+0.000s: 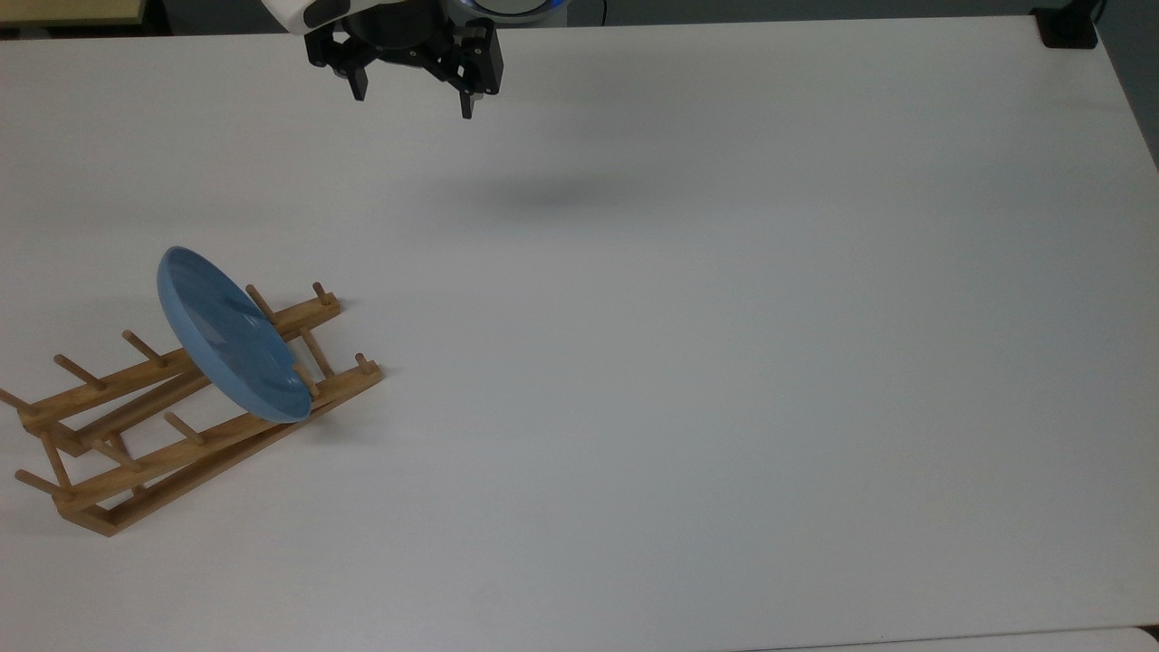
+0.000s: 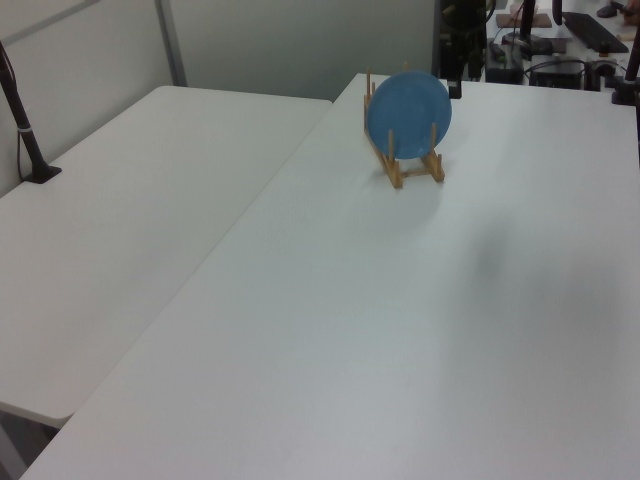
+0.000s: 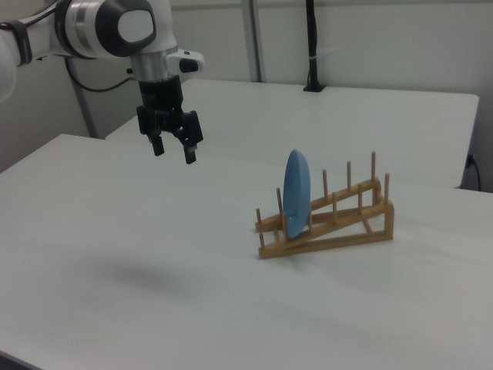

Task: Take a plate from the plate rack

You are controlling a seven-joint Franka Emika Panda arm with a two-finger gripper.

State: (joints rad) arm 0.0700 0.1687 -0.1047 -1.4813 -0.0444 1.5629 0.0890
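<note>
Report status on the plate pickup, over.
Gripper open, empty, hanging in the air well off the plate rack. Plate upright in the rack between the pegs, untouched. Table between them bare.

Two white tables [image 2: 130, 210] before pale wall panels [image 2: 290, 40].

White table [image 1: 724, 362] bears the plate rack [image 1: 136, 435].

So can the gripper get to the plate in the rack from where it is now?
Probably yes. The gripper hangs open above the bare table, well apart from the plate, which stands on edge in the plate rack. Nothing lies between them, and the plate's upper rim is exposed.
</note>
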